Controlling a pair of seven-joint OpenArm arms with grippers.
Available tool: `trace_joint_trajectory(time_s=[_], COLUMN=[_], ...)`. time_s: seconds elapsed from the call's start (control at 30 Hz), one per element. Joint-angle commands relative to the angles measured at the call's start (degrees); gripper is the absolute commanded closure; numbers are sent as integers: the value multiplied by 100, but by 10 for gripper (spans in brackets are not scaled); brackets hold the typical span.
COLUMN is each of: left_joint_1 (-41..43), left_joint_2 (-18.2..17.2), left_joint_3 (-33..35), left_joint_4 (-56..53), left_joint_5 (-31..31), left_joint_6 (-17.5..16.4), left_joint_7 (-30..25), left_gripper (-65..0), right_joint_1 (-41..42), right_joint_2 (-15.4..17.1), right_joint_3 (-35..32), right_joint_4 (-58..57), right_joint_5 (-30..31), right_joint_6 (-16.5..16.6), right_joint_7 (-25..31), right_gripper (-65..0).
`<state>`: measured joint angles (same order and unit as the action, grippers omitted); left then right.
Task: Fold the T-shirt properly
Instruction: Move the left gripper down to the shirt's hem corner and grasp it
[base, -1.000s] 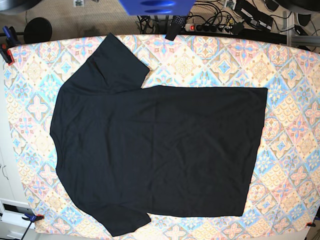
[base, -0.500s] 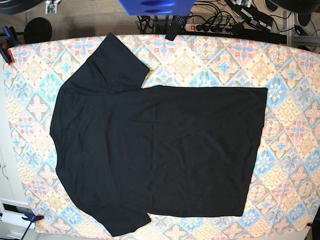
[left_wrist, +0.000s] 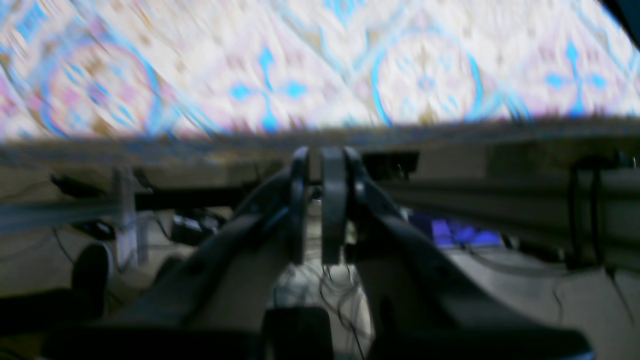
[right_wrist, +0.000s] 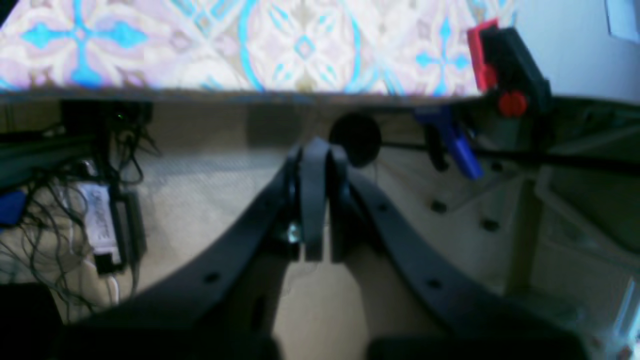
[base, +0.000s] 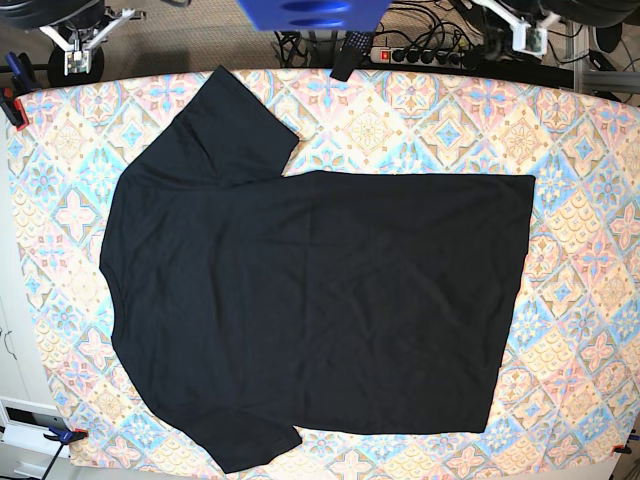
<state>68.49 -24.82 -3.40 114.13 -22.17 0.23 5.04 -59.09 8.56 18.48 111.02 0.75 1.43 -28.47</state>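
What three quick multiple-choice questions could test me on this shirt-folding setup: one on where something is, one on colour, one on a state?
1. Where do the T-shirt's sleeves lie in the base view?
A. on its left side
B. on its right side
C. tucked under the body

2. What colour is the T-shirt?
A. white
B. black
C. red

3. How do the jaws of the left gripper and right gripper stand?
A. both wide open
B. one clamped on the shirt
C. both closed on nothing

Answers: 1 A, both sleeves stick out at the left end, the straight hem at the right. 2 B, it is plain black on the patterned tablecloth. 3 C, each wrist view shows fingers together beyond the table edge, holding no cloth.
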Motion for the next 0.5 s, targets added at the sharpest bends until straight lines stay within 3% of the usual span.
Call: trace_joint_trajectory(time_s=[0.0, 0.2, 0.3, 0.47], left_joint_1=[-31, -647, -1069, -2009], left_joint_2=[-37, -169, -336, -292], left_joint_3=[-34, -315, -324, -526], left_joint_4=[117, 126, 99, -129], left_joint_5=[-161, -1620, -2139, -3027], left_joint_6=[-10, -10, -10, -10], left_joint_7=[-104, -104, -42, 1294], left_gripper=[-28, -28, -28, -29], right_joint_1=[-73, -3, 120, 269], right_joint_2=[37, 72, 72, 72], right_joint_3=[20, 64, 38, 20], right_joint_4=[93, 102, 102, 102], right_joint_5=[105, 1626, 1933, 1969], right_joint_6=[-42, -42, -42, -42], right_joint_7=[73, 38, 38, 20], right_gripper=[0, 0, 0, 0])
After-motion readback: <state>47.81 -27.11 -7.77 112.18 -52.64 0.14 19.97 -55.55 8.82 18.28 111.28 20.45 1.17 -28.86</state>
